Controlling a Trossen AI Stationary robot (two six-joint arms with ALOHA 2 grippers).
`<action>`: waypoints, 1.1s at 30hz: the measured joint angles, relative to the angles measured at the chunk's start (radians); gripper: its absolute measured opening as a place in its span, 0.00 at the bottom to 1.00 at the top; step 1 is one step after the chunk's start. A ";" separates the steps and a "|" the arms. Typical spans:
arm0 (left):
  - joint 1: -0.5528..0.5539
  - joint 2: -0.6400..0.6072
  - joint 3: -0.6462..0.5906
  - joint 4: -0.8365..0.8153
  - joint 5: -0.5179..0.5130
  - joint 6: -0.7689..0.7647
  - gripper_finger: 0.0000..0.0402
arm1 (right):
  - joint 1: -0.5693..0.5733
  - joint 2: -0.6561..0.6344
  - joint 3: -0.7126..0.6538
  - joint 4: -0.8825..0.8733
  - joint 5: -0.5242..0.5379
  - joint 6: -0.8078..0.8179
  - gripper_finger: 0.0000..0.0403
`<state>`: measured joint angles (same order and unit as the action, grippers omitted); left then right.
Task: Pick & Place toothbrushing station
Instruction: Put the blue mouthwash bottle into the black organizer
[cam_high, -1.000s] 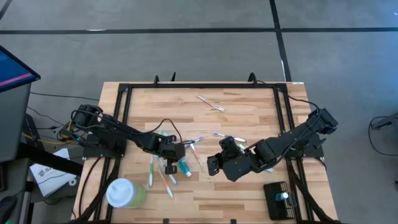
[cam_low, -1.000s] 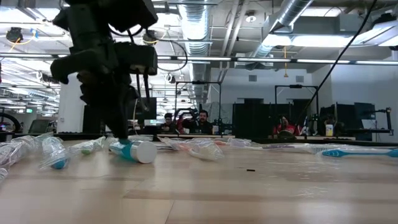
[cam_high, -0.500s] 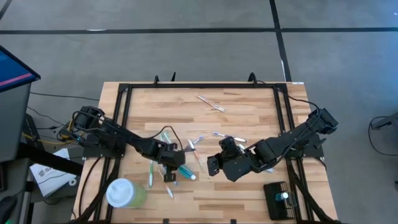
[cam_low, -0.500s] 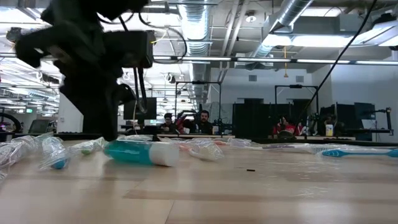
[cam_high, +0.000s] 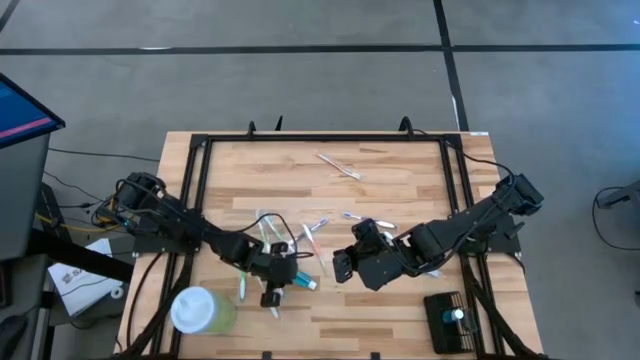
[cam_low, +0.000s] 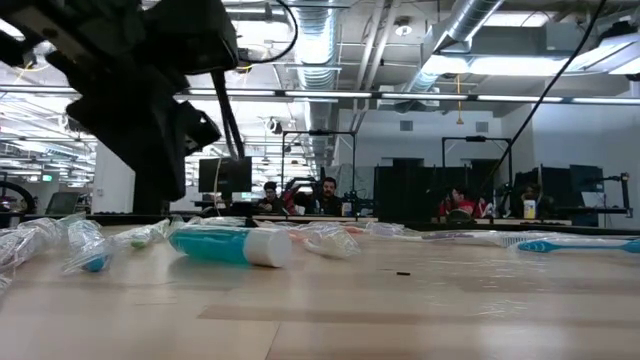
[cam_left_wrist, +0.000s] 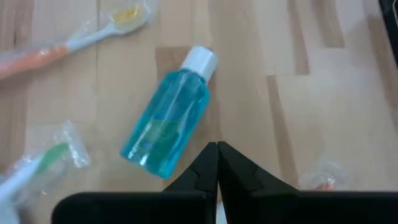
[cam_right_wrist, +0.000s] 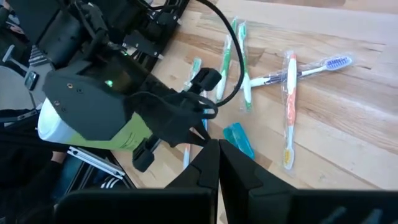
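Left wrist view: clear blue plastic bottle (cam_left_wrist: 166, 123), white cap, lying flat.

The left hand (cam_high: 271, 297) now sits nearer the worktop's (cam_high: 400, 170) front edge than a second ago, past the spot where it hovered before. The blue bottle (cam_high: 303, 281), which it nudged forward and turned, now lies flat with its white cap pointing right.

Toothbrushing station (cam_high: 446, 321) sat at counter (cam_high: 400, 185) near-right corner, inside the frame rail. Lidded cup (cam_high: 200, 310) stood at near-left corner. Mouthwash bottle (cam_high: 303, 280) lay mid-counter, between left pincer (cam_high: 274, 297) and right pincer (cam_high: 341, 266). Wrapped toothbrushes (cam_high: 314, 232) lay scattered behind it.
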<state>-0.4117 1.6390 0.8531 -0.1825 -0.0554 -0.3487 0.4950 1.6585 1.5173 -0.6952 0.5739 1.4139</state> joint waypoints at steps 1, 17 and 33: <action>0.007 0.000 -0.001 -0.003 0.015 0.016 0.00 | 0.000 0.000 0.000 0.000 0.000 0.000 0.00; 0.039 0.012 -0.001 0.065 0.081 0.376 0.49 | 0.000 0.000 0.000 0.000 -0.001 0.000 0.00; 0.127 0.049 -0.003 0.081 0.151 0.371 0.59 | -0.006 0.000 0.000 0.000 -0.011 0.000 0.00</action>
<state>-0.2844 1.6876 0.8505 -0.1011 0.0960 0.0222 0.4885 1.6584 1.5173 -0.6952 0.5625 1.4139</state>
